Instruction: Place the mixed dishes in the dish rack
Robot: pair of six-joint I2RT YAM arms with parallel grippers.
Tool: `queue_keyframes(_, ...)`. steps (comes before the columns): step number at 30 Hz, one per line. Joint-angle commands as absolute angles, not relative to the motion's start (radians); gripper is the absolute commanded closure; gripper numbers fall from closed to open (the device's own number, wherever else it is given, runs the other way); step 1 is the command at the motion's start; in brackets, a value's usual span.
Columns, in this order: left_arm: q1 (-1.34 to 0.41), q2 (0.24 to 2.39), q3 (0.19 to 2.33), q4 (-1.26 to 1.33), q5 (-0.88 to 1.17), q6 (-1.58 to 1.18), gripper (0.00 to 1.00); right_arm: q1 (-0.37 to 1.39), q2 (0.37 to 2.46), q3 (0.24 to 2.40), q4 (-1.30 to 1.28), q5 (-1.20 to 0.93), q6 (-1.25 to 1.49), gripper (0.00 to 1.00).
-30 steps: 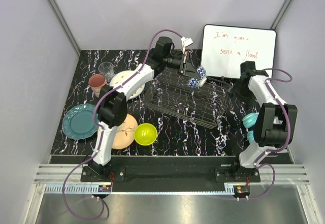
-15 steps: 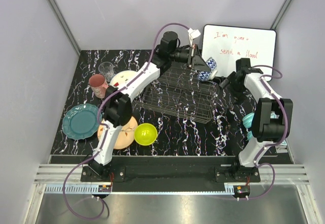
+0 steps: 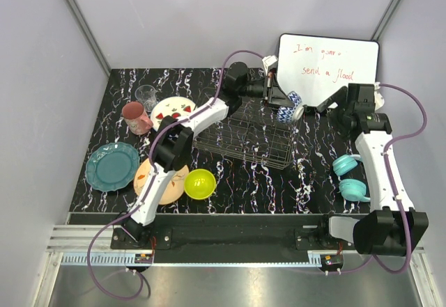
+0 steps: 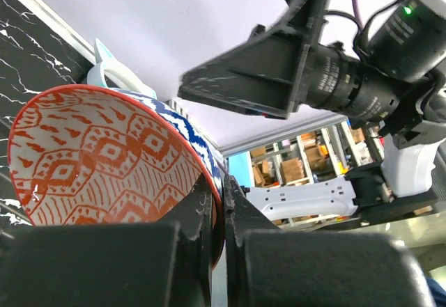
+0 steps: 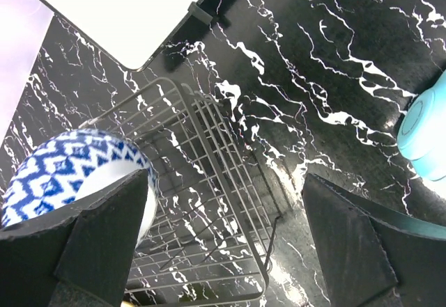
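The left hand (image 3: 282, 102) is clenching the rim of the patterned bowl (image 3: 288, 109) and holding it in the air. The rack (image 3: 244, 137) is lying just below this hand, on its near side. The right hand (image 3: 319, 107) is standing wide open and grasping nothing, just right of the bowl, as if waiting to take or steady it.

The rack is showing no dish inside, so I judge the task to be only beginning, with this bowl as the first piece. Six dishes are waiting on the table (image 3: 230, 182), well apart from both hands on the left: the glass (image 3: 146, 96), mug (image 3: 134, 117), white plate (image 3: 173, 112), teal plate (image 3: 111, 166), peach plate (image 3: 162, 182) and green bowl (image 3: 200, 183).
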State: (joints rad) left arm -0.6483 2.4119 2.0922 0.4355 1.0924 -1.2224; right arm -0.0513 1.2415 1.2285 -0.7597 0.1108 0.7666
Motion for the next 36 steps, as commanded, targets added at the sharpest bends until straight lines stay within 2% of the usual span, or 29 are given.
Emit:
queue_keyframes(1,-0.643,2.401,2.02,0.624,1.025,-1.31,1.0,-0.055,1.221,1.192,-0.764,0.084,0.799,0.0)
queue_keyframes(9,-0.637,2.456,2.003,0.563,0.919,-1.281,0.98,-0.054,1.193,1.195,-0.765,0.037,0.816,0.0)
queue_keyframes(13,-0.64,2.467,1.994,0.546,0.899,-1.285,0.66,-0.055,1.195,1.19,-0.767,0.032,0.818,0.0)
queue_keyframes(17,-0.641,2.462,1.968,0.523,0.888,-1.272,0.54,-0.055,1.204,1.197,-0.764,0.026,0.819,0.0)
queue_keyframes(21,-0.643,2.456,1.953,0.528,0.89,-1.266,0.46,-0.055,1.204,1.2,-0.762,0.018,0.818,0.0)
queue_keyframes(22,-0.643,2.45,1.956,0.523,0.893,-1.261,0.39,-0.055,1.204,1.197,-0.762,0.02,0.816,0.0)
queue_keyframes(23,-0.644,2.447,1.959,0.506,0.897,-1.256,0.21,-0.055,1.203,1.195,-0.764,0.017,0.818,0.0)
queue_keyframes(26,-0.644,2.434,1.965,0.467,0.903,-1.226,0.01,-0.054,1.2,1.192,-0.762,0.014,0.819,0.0)
queue_keyframes(31,-0.641,2.395,1.959,0.422,0.923,-1.166,0.01,-0.054,1.19,1.189,-0.764,0.012,0.818,0.0)
queue_keyframes(36,-0.615,2.287,1.98,0.201,0.934,-1.007,0.01,-0.054,1.186,1.178,-0.762,0.029,0.802,0.0)
